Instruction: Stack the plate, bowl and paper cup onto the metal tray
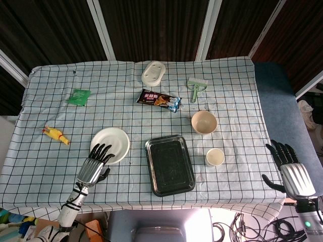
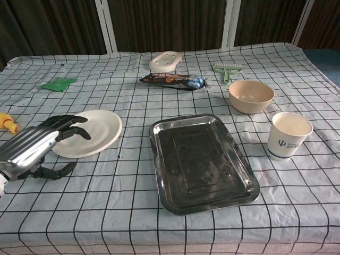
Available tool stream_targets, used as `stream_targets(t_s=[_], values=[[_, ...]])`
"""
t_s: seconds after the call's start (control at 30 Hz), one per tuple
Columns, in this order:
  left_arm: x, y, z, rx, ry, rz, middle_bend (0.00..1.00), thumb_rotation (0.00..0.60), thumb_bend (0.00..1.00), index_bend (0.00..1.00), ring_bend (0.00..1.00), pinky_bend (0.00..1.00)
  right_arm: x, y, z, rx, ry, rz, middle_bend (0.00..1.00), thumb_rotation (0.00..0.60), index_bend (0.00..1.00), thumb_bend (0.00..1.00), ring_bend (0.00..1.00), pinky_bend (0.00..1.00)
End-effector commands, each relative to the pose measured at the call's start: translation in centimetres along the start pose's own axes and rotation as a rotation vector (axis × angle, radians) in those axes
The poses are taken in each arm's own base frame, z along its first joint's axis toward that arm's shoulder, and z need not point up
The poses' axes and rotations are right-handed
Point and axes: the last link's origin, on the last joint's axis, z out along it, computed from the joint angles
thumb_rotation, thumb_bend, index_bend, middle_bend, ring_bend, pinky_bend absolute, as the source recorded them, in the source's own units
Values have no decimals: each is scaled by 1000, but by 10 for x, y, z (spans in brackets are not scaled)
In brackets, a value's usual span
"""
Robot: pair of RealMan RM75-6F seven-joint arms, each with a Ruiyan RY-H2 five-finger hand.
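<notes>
- The left hand [image 2: 37, 146] has its fingers [image 1: 102, 151] spread wide, holding nothing, over the near edge of the plate [image 2: 90, 131].
- The plate sits at 9 o'clock from the metal tray [image 2: 204, 162].
- Slide the fingers under the rim, then lift it flat.
- The right hand [image 1: 290, 169] is open, away from the counter.
</notes>
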Motion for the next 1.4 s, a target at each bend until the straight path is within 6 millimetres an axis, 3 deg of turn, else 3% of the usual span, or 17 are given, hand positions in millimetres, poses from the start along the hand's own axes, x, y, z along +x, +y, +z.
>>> stream_targets(t_s=[0.03, 0.57, 1.1, 1.4], values=[[0, 0, 1, 3, 4, -5, 80, 600, 378, 309, 2, 40, 0, 0, 0, 2, 1, 1, 0, 600, 0, 205, 0, 0], [-15, 4, 14, 38, 3, -38, 117, 600, 378, 352, 11, 40, 0, 1, -1, -4, -11, -3, 0, 600, 0, 205, 0, 0], [-21, -2, 32, 112, 78, -18, 249, 600, 393, 611, 92, 41, 0, 3, -3, -19, -38, -12, 0, 600, 0, 205, 0, 0], [-17, -3, 29, 114, 134, -16, 297, 600, 522, 691, 113, 41, 0, 4, -3, -23, -46, -16, 0, 600, 0, 205, 0, 0]])
